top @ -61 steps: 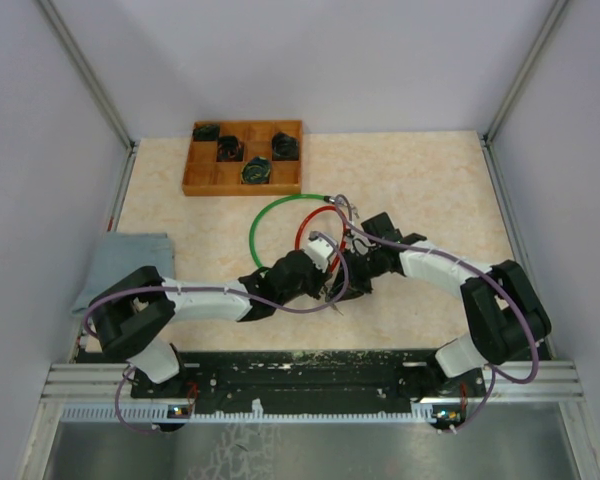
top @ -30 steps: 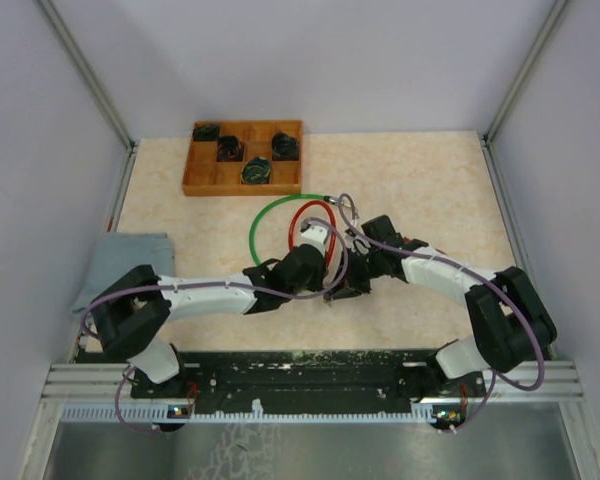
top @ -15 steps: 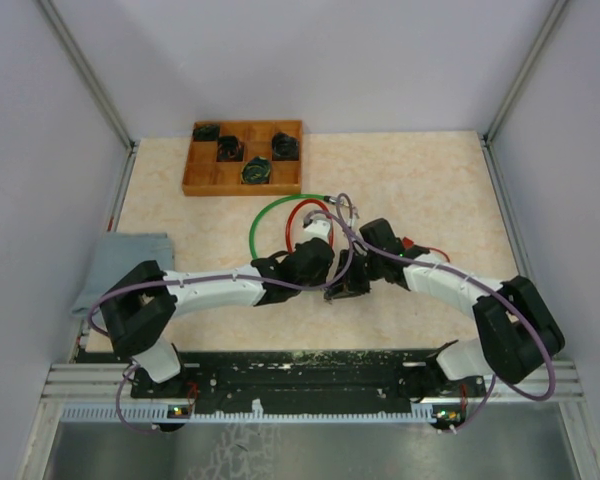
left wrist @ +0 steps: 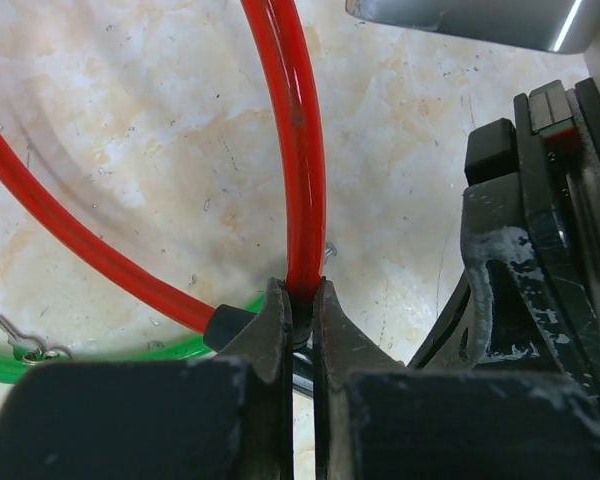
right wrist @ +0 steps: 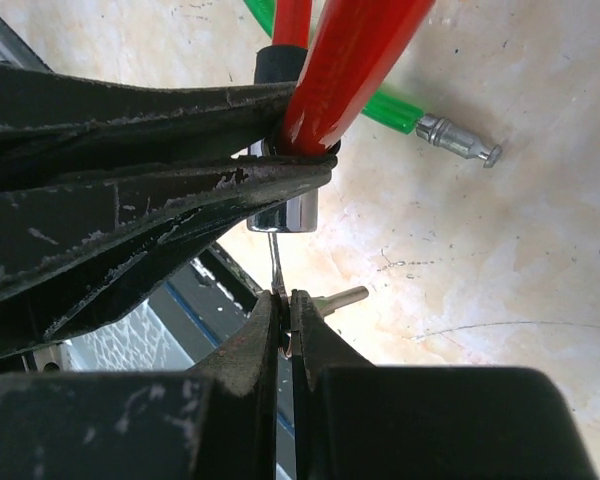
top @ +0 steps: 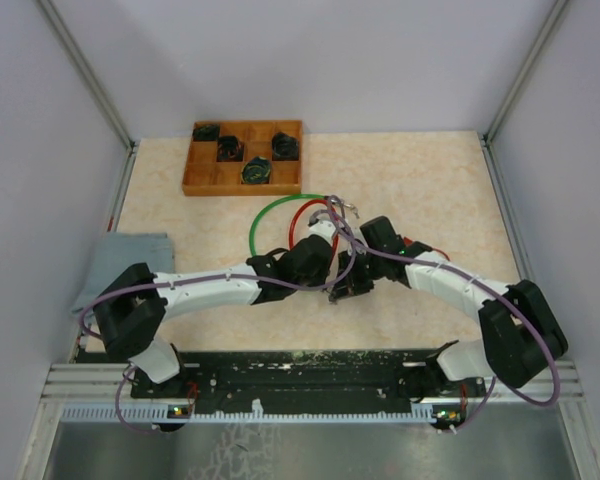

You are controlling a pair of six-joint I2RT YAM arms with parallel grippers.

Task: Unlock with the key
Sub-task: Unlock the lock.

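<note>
Mid-table: left gripper [left wrist: 300, 303] jaws clamped on red cable [left wrist: 292, 130]. Right gripper [right wrist: 283, 308] jaws pinch key [right wrist: 275, 262], whose blade meets the silver lock [right wrist: 290, 214].

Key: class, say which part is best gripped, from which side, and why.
Grip the key by its outer end, coming in line with the blade, from the side away from the lock. The blade sits in the lock, so only that end is free; it looks thin, suiting a pinch. The right gripper holds it so.
</note>
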